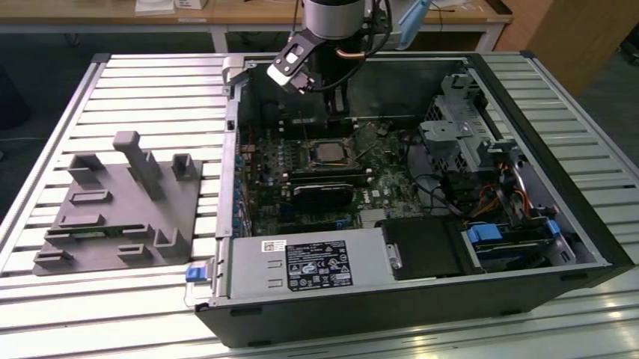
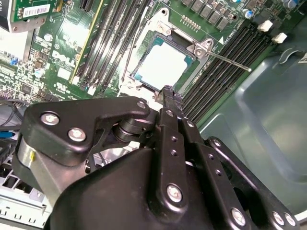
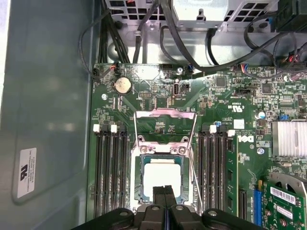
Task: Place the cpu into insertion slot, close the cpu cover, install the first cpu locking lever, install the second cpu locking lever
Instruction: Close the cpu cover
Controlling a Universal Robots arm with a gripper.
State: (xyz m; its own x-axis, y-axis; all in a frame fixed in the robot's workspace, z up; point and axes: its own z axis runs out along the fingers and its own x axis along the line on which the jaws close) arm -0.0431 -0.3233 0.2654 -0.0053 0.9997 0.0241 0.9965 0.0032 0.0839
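The cpu lies flat with its pale face up in the insertion slot on the green board, also seen in the second wrist view as the cpu and in the exterior view as the cpu. The cpu cover stands swung open beyond the socket, its cut-out centre showing the board behind. A thin locking lever juts out beside the socket, unlatched. My gripper hovers just above the cpu's near edge, black fingers pressed together and holding nothing. It also shows as the gripper and, over the case's back part, the gripper.
Black memory slots flank the socket on both sides. A black graphics card sits just in front of the socket, with the power supply nearer still. A drive cage and cables fill the exterior view's right. A grey fixture plate lies outside the case.
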